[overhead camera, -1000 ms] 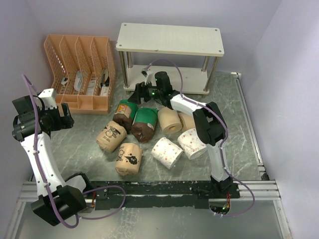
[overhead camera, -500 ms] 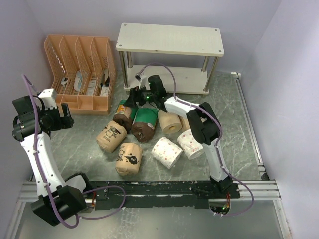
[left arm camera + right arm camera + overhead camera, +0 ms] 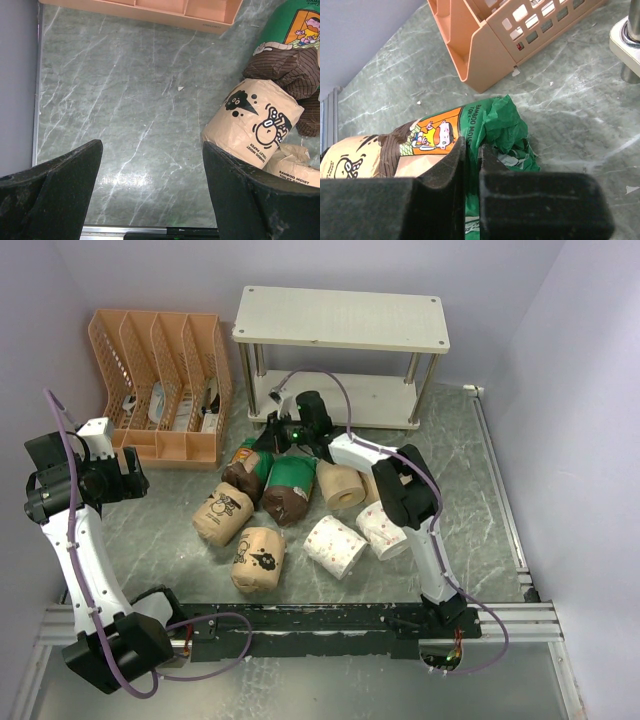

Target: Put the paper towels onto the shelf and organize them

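The right end effector [image 3: 471,147] is closed down tight, its two fingers almost meeting right over the crumpled green top of a brown-wrapped roll [image 3: 490,125]. From the wrist view I can't tell whether any of that loose green wrapper is actually caught between them. The roll lies on its side at the upper left of the pile of paper towels [image 3: 290,495], which sits in the middle of the table [image 3: 470,500]. None of the rolls is on the shelf [image 3: 340,320] yet; it stands at the top of the overhead view, both boards bare as far as I can see.

The left end effector [image 3: 152,150] hangs wide open over bare table at the left of the frame, holding nothing.

What worries me is that pinch. If it has only a fold of thin wrapper, I'd expect the paper to tear or slide out on the lift, and the roll to drop back among its neighbours. If it has nothing, the arm comes up empty. A roll hung by its top would probably swing, and the orange organizer [image 3: 160,380] and the shelf's front posts are both close by. The lower tier looks tight, so a dangling roll could catch the board edge going in.
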`<act>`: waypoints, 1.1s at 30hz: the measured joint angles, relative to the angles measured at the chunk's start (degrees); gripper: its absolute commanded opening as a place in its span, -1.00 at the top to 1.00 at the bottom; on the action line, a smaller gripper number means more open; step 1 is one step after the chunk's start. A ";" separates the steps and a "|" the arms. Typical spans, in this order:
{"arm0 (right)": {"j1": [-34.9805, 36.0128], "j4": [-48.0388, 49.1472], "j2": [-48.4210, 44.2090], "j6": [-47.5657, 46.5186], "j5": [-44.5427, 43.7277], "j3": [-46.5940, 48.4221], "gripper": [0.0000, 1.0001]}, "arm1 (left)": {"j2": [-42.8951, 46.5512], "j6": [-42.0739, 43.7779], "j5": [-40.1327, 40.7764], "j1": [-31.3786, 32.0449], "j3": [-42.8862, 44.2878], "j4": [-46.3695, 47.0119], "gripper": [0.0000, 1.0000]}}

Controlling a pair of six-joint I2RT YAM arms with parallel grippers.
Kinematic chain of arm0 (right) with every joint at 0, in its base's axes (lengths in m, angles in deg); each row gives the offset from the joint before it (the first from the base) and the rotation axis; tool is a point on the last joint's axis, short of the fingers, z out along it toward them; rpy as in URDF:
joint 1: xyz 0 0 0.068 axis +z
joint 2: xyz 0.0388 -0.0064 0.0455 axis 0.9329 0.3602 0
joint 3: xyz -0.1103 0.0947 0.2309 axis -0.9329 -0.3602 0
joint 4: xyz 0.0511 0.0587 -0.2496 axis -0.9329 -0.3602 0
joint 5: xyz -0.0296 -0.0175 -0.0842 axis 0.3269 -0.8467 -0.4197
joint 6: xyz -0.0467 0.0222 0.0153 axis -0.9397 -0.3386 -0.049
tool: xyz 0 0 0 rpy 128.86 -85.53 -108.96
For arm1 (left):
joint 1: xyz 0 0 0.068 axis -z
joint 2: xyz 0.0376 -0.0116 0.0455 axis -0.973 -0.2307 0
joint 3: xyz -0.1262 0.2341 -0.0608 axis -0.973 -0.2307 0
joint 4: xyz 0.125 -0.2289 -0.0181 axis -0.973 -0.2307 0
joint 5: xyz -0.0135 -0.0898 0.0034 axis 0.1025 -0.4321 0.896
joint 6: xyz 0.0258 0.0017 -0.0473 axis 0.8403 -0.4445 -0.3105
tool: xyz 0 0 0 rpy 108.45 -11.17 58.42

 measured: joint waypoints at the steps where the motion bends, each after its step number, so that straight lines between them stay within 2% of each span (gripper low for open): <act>1: 0.00 0.00 0.00 -0.02 0.07 0.00 1.00 | 0.00 0.02 -0.02 0.00 0.00 0.00 -0.85; 7: 0.20 -1.55 -3.19 -1.05 -0.81 -2.51 1.00 | 0.00 0.17 -0.11 0.00 0.00 0.00 -0.85; 12: 1.44 -6.95 -11.39 -6.32 -6.32 -5.46 1.00 | 0.00 0.17 -0.11 0.00 0.00 0.00 -0.85; 16: 4.48 -10.82 -19.47 -14.69 -15.82 -5.68 1.00 | 0.00 0.17 -0.11 0.00 0.00 0.00 -0.85; 21: 8.35 -12.15 -24.59 -24.81 -27.96 -5.27 1.00 | 0.00 0.17 -0.11 0.00 0.00 0.00 -0.85; 29: 8.52 -6.71 -24.33 -40.63 -48.92 -9.92 1.00 | 0.00 0.17 -0.09 0.00 0.00 0.00 -0.84; 33: 8.59 1.05 -20.52 -50.34 -57.57 -9.90 1.00 | 0.02 0.17 -0.02 0.00 0.00 0.00 -0.82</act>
